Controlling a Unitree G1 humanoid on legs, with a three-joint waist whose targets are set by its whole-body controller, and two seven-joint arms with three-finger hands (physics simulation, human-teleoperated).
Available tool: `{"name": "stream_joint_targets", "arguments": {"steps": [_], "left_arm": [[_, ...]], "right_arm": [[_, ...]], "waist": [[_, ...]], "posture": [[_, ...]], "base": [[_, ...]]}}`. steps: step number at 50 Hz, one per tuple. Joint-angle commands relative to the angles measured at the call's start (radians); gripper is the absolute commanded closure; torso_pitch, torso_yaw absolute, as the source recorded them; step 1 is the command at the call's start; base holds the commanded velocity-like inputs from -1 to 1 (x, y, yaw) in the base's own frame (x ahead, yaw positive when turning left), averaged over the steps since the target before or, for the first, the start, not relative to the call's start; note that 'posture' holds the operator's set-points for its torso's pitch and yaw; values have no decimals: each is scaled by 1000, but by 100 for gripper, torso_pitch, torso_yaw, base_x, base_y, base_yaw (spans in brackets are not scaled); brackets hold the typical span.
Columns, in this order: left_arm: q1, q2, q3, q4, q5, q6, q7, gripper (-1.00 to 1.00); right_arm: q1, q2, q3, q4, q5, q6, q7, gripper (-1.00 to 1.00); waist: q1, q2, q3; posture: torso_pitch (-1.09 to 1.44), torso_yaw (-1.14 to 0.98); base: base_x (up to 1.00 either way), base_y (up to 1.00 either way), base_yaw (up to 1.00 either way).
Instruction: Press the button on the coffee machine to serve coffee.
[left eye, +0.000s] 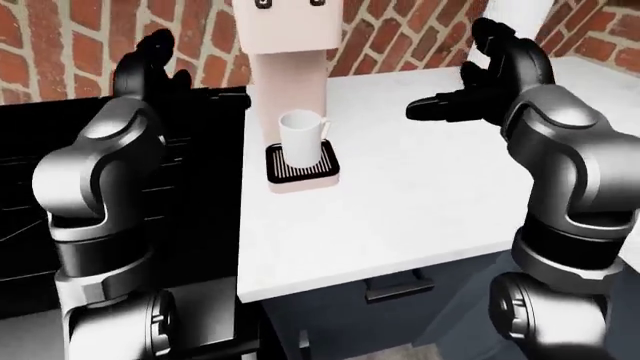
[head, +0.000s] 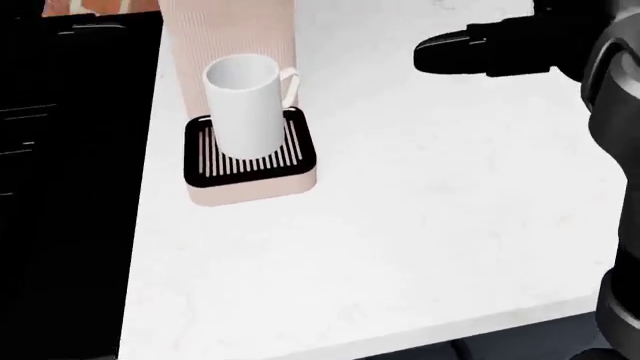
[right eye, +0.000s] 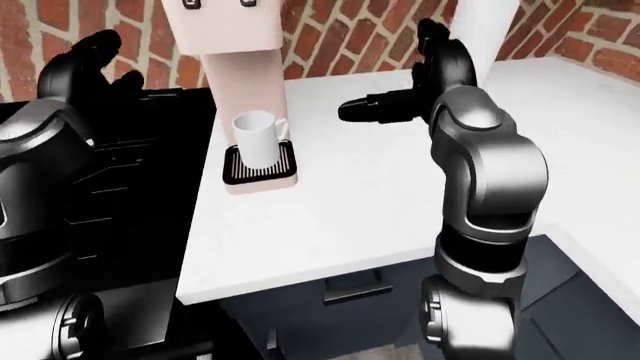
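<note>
1. Coffee machine (left eye: 290, 37): we see its pale pink body upright at the left edge of the white counter (left eye: 420, 202), against the brick wall (left eye: 60, 45); its top is cut off by the frame, so we cannot make out the button.
2. Mug (head: 245, 101): white, upright on the machine's black drip grate (head: 250, 161), handle to the right in the head view.
3. Right hand (left eye: 470, 90): raised over the counter to the mug's right, well apart from it, fingers (head: 450, 52) spread (one points left), grasping nothing.
4. Left hand (left eye: 150, 71): lifted near the machine's left side over a black surface; we cannot tell its grip.
</note>
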Motion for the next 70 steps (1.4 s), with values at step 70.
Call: {"name": "stream_joint_targets", "arguments": {"steps": [70], "left_arm": [[0, -6, 18, -11, 27, -43, -18, -100]], "right_arm": [[-16, 9, 11, -34, -65, -42, 21, -100]], "waist": [[11, 14, -83]], "posture": [[-8, 0]], "base": [[3, -1, 7]]}}
